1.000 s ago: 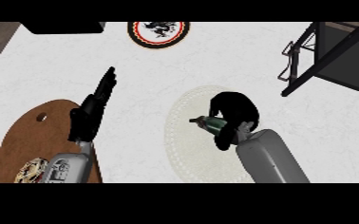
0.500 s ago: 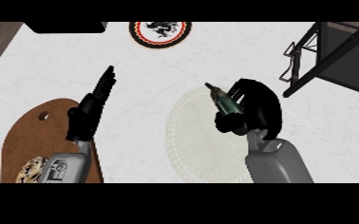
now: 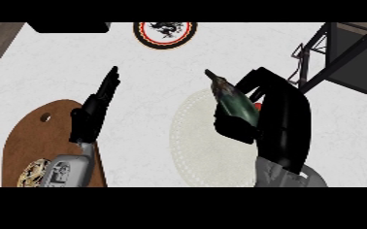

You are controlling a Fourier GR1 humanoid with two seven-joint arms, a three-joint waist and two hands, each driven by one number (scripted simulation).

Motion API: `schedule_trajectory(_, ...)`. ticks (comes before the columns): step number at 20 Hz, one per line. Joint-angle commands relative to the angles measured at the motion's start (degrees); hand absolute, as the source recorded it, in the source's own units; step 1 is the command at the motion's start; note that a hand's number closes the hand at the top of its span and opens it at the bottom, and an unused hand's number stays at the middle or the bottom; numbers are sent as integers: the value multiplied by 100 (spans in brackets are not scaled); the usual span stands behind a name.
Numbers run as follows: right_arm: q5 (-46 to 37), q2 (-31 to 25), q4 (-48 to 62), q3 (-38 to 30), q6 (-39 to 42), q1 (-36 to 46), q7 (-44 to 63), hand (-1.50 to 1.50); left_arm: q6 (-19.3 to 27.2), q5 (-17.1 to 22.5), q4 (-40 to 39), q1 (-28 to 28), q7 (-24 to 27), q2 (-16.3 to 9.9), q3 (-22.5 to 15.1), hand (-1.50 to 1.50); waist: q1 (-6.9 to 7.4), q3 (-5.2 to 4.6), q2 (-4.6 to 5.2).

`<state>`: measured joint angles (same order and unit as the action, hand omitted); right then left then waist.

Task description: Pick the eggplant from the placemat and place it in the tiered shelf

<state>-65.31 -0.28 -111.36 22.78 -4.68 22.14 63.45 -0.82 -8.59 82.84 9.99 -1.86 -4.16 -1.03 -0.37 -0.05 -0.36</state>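
Even, bright light falls on the white worktop (image 3: 158, 77), with no glare and only faint shadows.

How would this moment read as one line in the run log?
right hand: holding eggplant | above placemat | tiered shelf: not reached | left hand: open

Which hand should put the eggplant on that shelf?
The right hand: it already holds the eggplant, and the shelf is on its side. The left hand rests open, far across.

Dark green eggplant (image 3: 233, 102); cream lace-patterned placemat (image 3: 197, 145).
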Motion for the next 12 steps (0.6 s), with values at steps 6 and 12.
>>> schedule_trajectory(6,-1406,25,-765,-623,1351,894,1052,150,-38,-32,120,-33,-155,25,-84,0,-8,-2,7)
schedule_trajectory(12,-1725,-101,-885,-1570,2287,2094,893,150,-50,-5,-46,182,-98,-65,60,0,-19,-7,4)
